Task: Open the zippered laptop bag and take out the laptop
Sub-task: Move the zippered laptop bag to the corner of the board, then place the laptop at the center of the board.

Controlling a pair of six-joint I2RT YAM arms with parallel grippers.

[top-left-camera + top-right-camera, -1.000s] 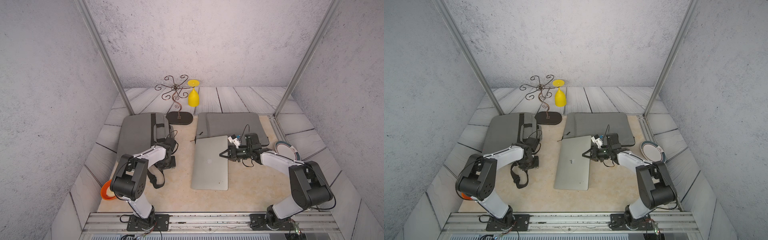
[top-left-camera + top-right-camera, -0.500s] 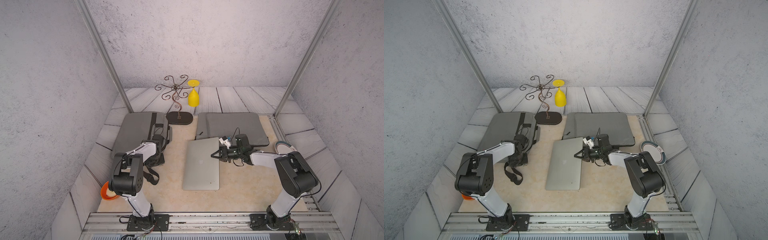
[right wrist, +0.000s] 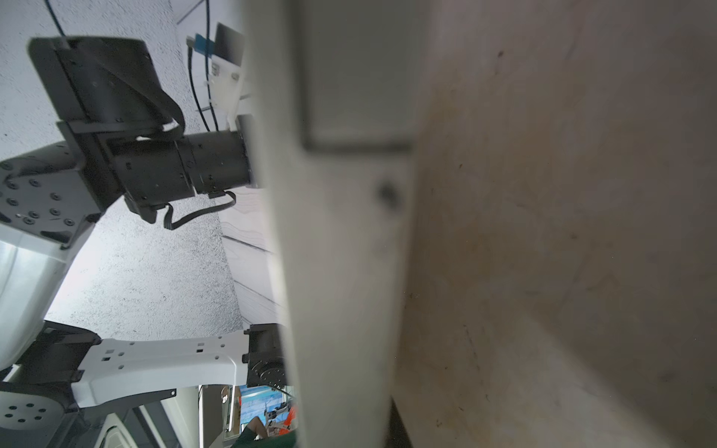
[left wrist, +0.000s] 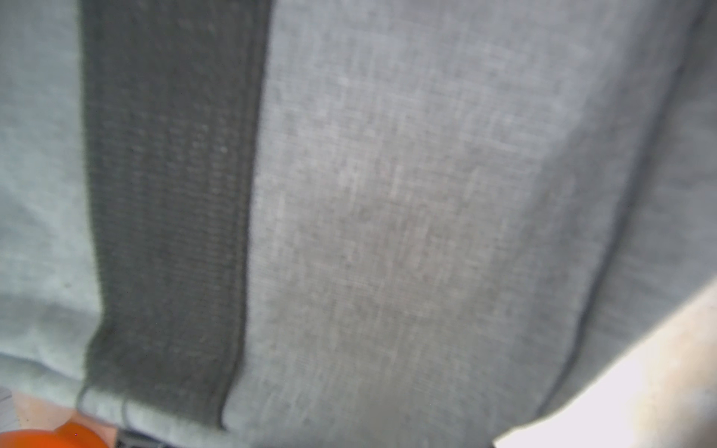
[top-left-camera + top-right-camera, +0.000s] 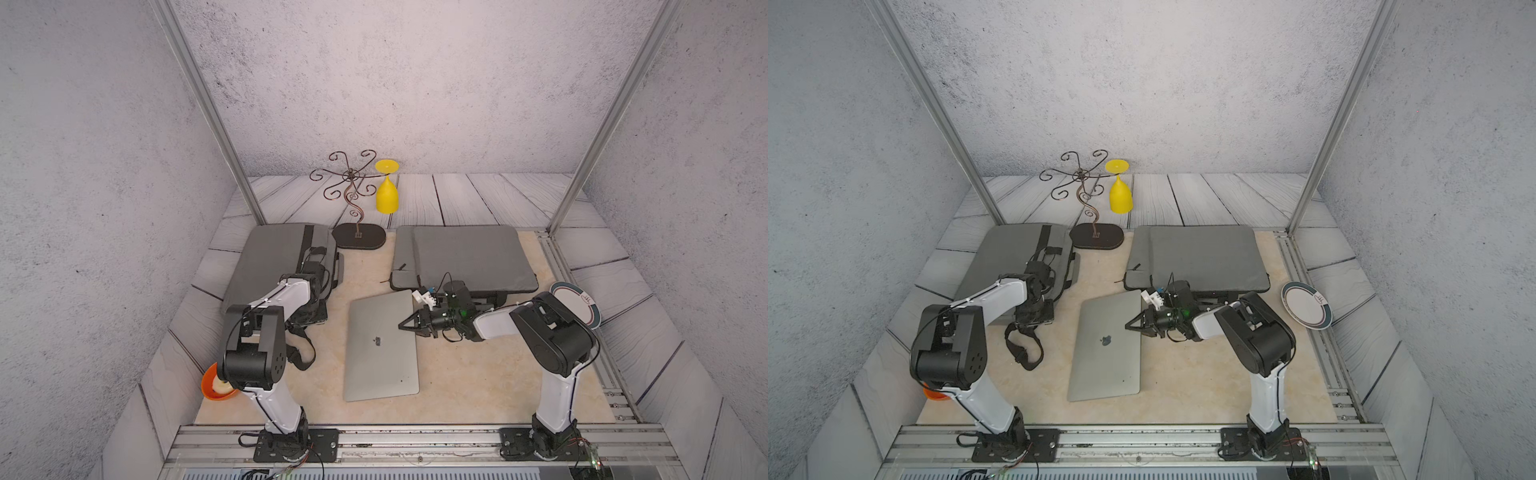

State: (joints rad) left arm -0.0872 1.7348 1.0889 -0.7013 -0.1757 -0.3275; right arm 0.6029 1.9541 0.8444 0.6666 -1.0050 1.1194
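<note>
The laptop (image 5: 380, 345) is held above mid-worktop (image 5: 478, 374), the right hand (image 5: 402, 326) pinched on its 2 o'clock edge, the left hand (image 5: 311, 318), grip hidden, low over the strapped bag (image 5: 270, 257) at 10 o'clock, and the laptop bag (image 5: 469, 257) open at 1 o'clock: removal looks done, so a gentle release is next.

Soft even light in both top views; wrist views blurred, perhaps overexposed

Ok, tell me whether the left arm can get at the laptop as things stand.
Probably yes. The laptop is held above the mat between the arms, and its edge nearest the left gripper is bare; only a black strap lies near that path. The right gripper is shut on the opposite edge.
</note>
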